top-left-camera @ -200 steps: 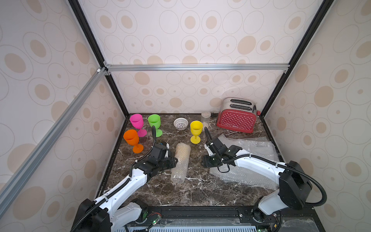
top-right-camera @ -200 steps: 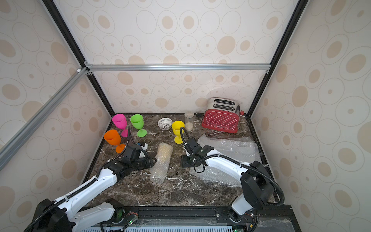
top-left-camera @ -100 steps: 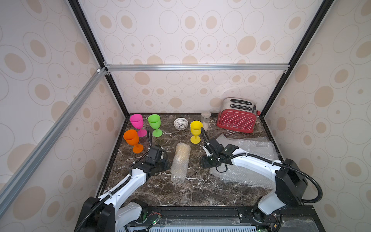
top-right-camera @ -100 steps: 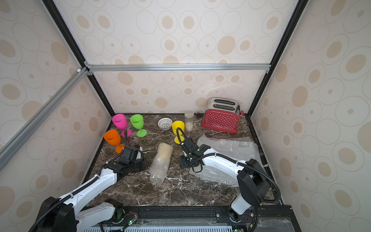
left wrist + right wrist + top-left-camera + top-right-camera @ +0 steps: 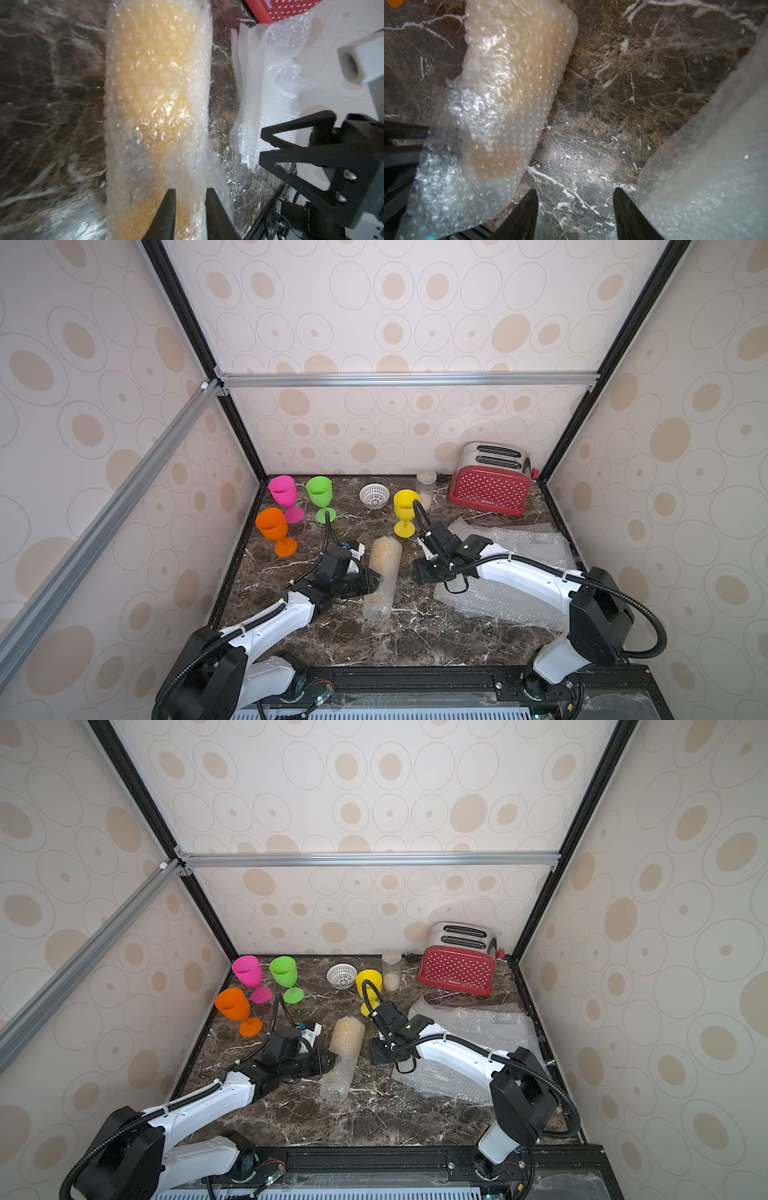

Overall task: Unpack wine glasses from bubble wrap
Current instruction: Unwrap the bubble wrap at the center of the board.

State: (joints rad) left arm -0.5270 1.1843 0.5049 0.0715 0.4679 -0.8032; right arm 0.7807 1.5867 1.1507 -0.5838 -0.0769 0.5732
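Now left gripper (image 5: 190, 190) reaches bubble wrap roll (image 5: 382, 572), fingers apart over its surface, which we judge soft and slippery; right gripper (image 5: 575, 190) gapes empty.

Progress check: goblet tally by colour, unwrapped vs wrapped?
Unwrapped goblets: 4 (pink, orange, green, yellow)
Goblets inside the bubble wrap roll: 1 (amber)
Total: 5

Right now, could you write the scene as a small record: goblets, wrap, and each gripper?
unwrapped: pink goblet, green goblet, orange goblet, yellow goblet, all upright
wrapped: bubble wrap roll, lying on the table, amber-yellow inside
loose wrap: flat sheets on the robot's right
left: left gripper open over the roll
right: right gripper open over bare table beside the roll
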